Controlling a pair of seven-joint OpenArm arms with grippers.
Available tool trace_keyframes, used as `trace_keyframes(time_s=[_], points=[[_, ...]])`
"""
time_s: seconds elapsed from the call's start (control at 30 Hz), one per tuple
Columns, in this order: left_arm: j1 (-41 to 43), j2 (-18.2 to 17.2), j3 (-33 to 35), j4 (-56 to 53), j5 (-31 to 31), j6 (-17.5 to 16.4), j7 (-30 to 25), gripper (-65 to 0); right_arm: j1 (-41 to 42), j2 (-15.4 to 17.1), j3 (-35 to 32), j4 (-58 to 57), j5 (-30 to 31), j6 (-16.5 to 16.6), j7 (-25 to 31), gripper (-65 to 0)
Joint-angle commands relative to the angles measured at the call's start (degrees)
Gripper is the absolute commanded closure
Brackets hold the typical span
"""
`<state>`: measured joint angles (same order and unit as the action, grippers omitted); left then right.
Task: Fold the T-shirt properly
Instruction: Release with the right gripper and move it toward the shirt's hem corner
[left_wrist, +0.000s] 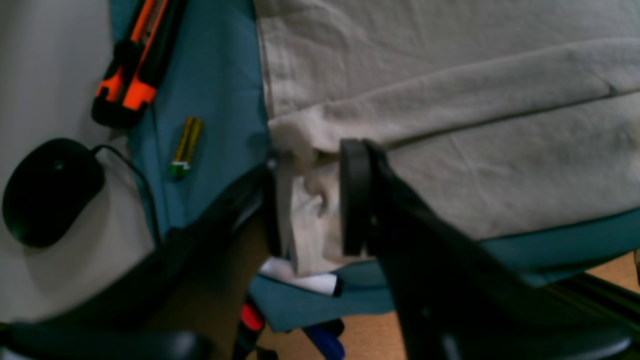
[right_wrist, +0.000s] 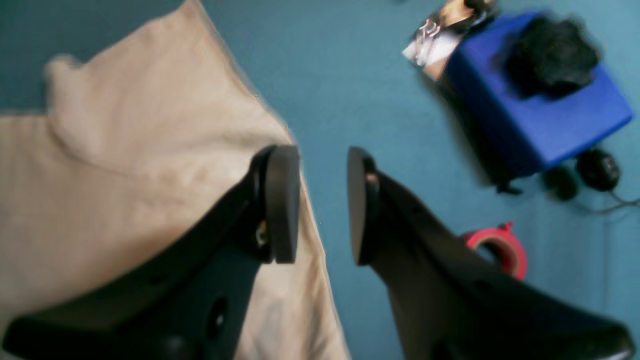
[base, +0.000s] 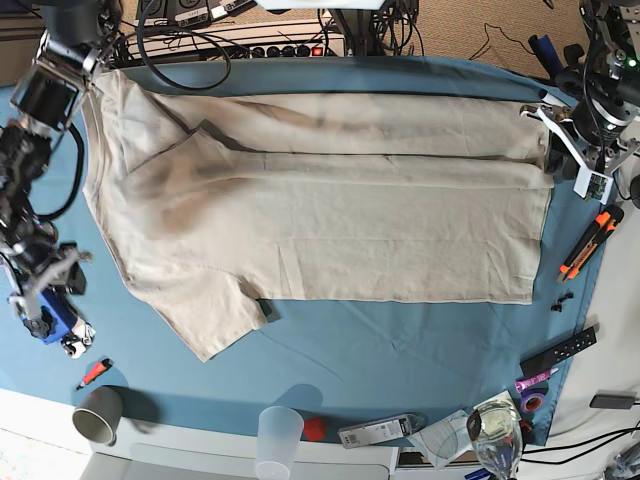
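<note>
Left end effector (left_wrist: 310, 195) is part-open above a bunched corner of the T-shirt (left_wrist: 450, 125) at the counter (left_wrist: 220, 75) edge. Right end effector (right_wrist: 324, 205) is hovering part-open, holding nothing, one finger over the shirt's edge.

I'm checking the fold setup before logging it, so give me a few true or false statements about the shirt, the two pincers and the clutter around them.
1. The left pincer is part-open above a bunch of the plain beige cotton T-shirt. True.
2. The right pincer is clamped on cloth. False: it is open, with nothing between its pads.
3. A red tape roll lies on the blue tablecloth. True.
4. The orange-and-black utility knife lies on the shirt. False: it lies off the shirt.
</note>
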<state>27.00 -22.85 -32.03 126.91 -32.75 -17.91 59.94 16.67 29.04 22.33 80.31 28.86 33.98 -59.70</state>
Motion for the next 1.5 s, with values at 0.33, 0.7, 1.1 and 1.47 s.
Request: trace_keyframes(time_s=[0.33,0.7,1.1,1.47], points=[[0.0,0.26,-0.42,0.96,-0.24,0.0,-1.75,-17.0,18.69,0.28,-10.36,-23.26,-5.2,-2.12,10.43,-30.8],[-0.2,5.88,-0.39,0.98,-0.46,-0.07,-3.45,-17.0,21.79,-0.96,-18.23,-41.33,-10.4,-2.21,14.78,-30.7],[-0.2,6.01,-0.39,0.98,-0.46,0.0,-3.43,-17.0,18.23,-4.31,-18.21,-41.86,-10.49,-1.88,8.79,-22.7],[-0.2,6.03,-0.39,0.98,-0.46,0.0,-3.48,-17.0,18.18,-0.87,-18.18,-37.97,-0.31,-2.08,-9.92,0.0]])
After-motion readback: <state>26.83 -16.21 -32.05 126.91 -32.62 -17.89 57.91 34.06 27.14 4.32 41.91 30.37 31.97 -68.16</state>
